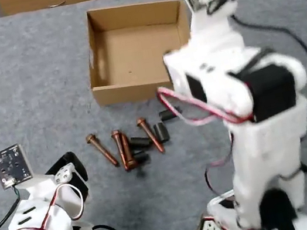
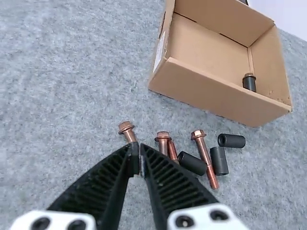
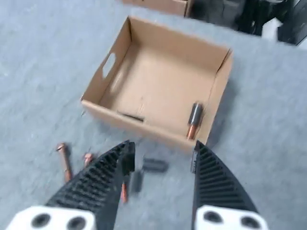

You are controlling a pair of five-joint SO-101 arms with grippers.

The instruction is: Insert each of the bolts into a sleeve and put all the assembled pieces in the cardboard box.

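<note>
- My left gripper [image 2: 139,154] sits at the near left of the grey surface [image 1: 29,83]. Its two fingers are pressed together with nothing between them.
- Just beyond its tips lies the leftmost bolt [image 1: 101,150], copper-coloured and flat on the surface, with its head toward the far side.
- To the right of that, two more bolts [image 1: 123,150] seem to lie tight against each other. A fourth bolt [image 1: 150,134] lies angled a little further right.
- A black sleeve [image 1: 140,142] rests between those bolts. A second sleeve [image 1: 161,131] lies just right of the fourth bolt. A third sleeve [image 1: 169,114] lies closest to the box, near its right near corner.
- The cardboard box [image 1: 131,91] stands open beyond the bolts, toward the far middle of the surface.
- Inside it, by the right wall near the near corner, lies one assembled piece [image 3: 194,120], a bolt in a dark sleeve with a copper end showing.
- My right gripper [image 3: 162,152] is partly open and holds nothing. It is raised above the surface on the near-right side of the box.
</note>
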